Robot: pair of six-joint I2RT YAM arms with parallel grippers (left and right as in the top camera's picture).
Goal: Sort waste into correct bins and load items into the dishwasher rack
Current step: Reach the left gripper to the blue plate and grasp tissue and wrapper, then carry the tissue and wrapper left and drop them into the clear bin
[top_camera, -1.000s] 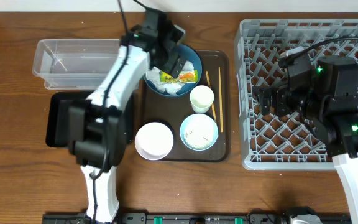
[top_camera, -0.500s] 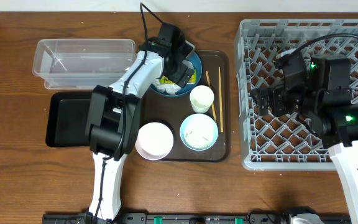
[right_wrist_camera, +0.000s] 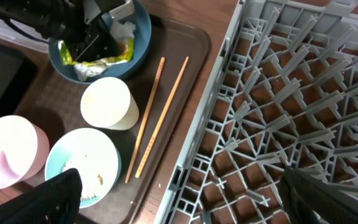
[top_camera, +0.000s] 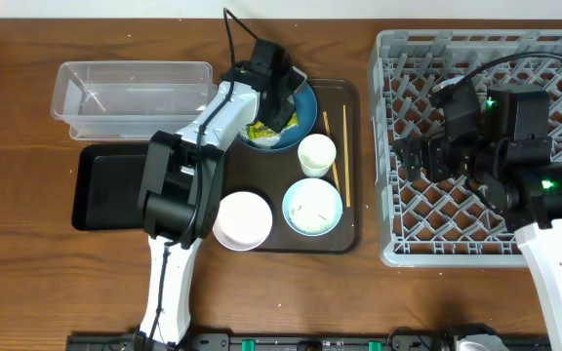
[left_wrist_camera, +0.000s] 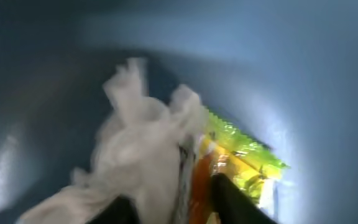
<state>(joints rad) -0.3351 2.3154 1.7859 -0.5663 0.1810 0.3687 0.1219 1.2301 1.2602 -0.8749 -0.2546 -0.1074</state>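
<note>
Right wrist: chopsticks (right_wrist_camera: 161, 118) lie side by side, long axes leaning up-right; right end effector (right_wrist_camera: 194, 193) gapes wide

Left pincer (left_wrist_camera: 169, 194) apparently ajar

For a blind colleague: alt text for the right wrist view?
The left gripper reaches into a dark blue plate holding a snack wrapper and tissue. Nearby on the brown tray: white cup, two chopsticks, light blue bowl. Grey rack fills the right.
</note>
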